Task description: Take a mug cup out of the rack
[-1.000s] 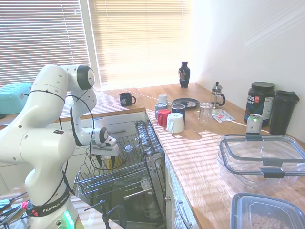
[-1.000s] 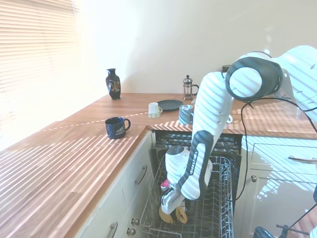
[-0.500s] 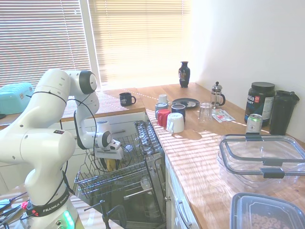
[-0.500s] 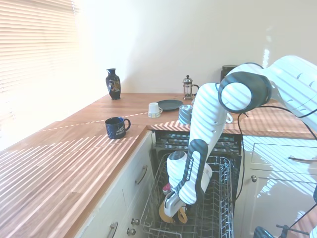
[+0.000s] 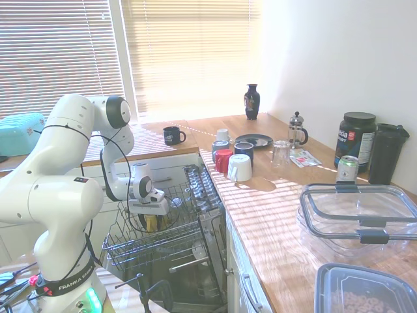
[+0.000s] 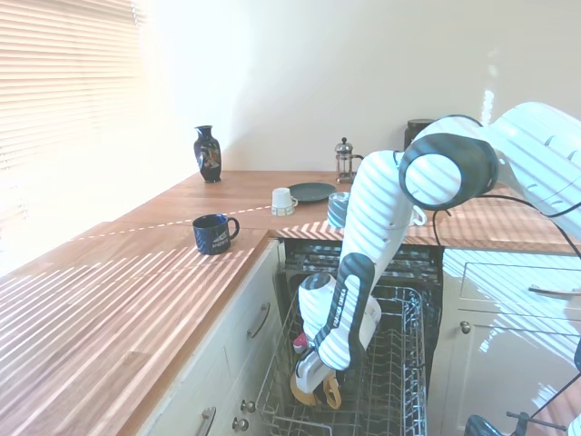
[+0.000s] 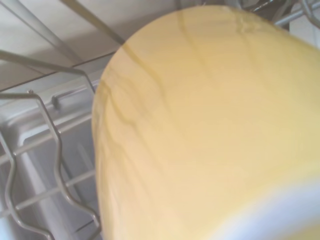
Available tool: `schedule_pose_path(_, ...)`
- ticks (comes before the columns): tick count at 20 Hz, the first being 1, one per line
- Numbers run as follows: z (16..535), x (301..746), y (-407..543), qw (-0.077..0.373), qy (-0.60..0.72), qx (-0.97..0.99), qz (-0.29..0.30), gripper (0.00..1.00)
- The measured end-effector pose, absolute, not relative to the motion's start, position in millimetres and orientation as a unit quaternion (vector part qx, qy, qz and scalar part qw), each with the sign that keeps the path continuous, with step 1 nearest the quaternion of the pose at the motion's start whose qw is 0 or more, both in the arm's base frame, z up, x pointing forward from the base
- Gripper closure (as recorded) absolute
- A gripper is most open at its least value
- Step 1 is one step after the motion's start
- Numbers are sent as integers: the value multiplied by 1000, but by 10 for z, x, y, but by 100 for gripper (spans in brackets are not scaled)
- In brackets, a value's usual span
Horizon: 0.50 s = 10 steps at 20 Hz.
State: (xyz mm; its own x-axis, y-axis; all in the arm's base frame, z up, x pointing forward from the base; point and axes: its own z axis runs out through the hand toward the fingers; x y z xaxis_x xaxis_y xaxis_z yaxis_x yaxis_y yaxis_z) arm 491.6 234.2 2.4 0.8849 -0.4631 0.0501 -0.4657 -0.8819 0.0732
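A: From the first exterior view, where is the mug cup (image 5: 151,223) sitting?

B: It is sitting inside the rack (image 5: 140,246), low among the wires, with the pincer (image 5: 150,218) pressing down right over it. I cannot tell whether the pincer is closed on it or only straddling it, because the wrist block is hiding the tips.

A: Is the second exterior view helping?

B: A little. The mug cup (image 6: 313,389) is showing mustard yellow under the pincer (image 6: 309,380), its handle poking toward the rack (image 6: 399,400) floor side. The navy mug (image 6: 214,232) is standing well apart on the table (image 6: 136,300).

A: And the wrist view?

B: The mug cup (image 7: 210,130) is filling nearly everything, glazed and smooth. I am judging it stiff, fairly light, slippery and chippable against the prongs, so gripping the wall at the rim, clear of the handle, seems best
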Motion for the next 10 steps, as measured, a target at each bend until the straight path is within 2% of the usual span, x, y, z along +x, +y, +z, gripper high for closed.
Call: schedule_pose_path(10, 38, 4942, 2334, 33, -267, 963, 14, 100)
